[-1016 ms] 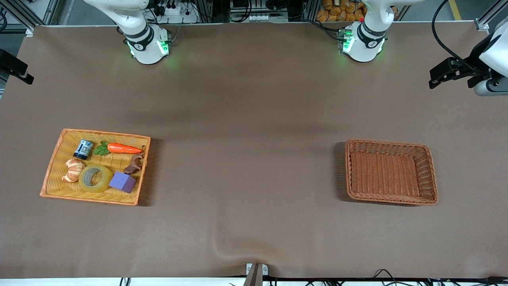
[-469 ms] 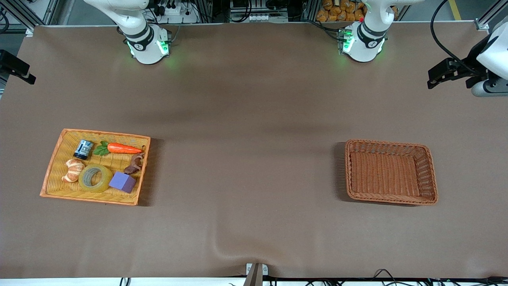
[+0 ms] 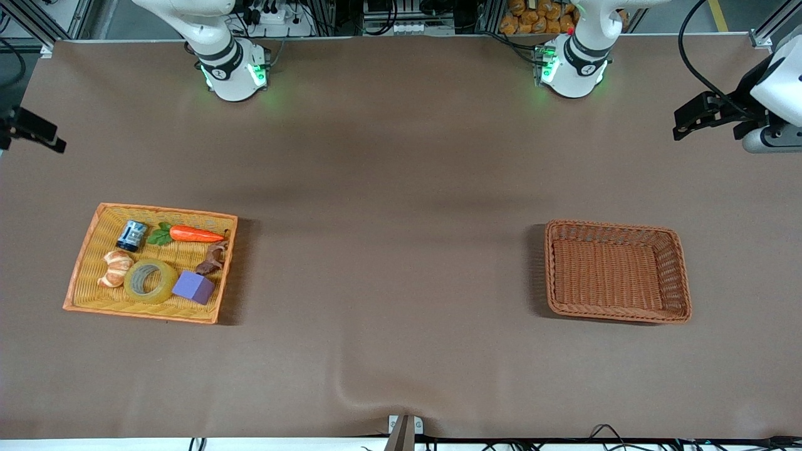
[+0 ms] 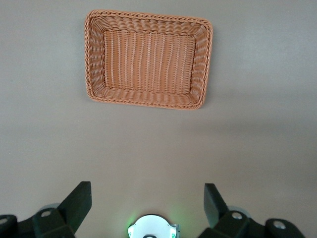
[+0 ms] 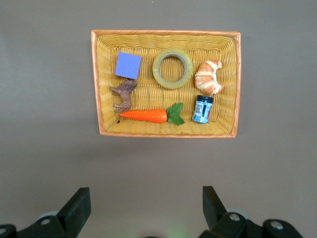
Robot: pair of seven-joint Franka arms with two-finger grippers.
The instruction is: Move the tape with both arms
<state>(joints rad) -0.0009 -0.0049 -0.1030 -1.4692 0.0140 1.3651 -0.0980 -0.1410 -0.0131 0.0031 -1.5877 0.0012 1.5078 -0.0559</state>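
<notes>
As tape (image 3: 151, 281) lies flat in tray at right arm's end, right tool (image 5: 143, 206) is nearer; both tools wide open, empty, left tool (image 4: 147, 203) over bare tabletop (image 3: 401, 250).

Yellowish tape (image 3: 151, 281), purple cube (image 3: 193, 287), orange carrot (image 3: 195, 234), yellow woven tray (image 3: 85, 275), brown wicker basket (image 3: 616, 313)

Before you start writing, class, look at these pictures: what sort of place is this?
Probably a robotics lab. Two white robot arms are bolted along a brown-covered table; aluminium framing and cables stand past its edge, and a yellow wicker tray holds practice props like a yellowish tape roll.
</notes>
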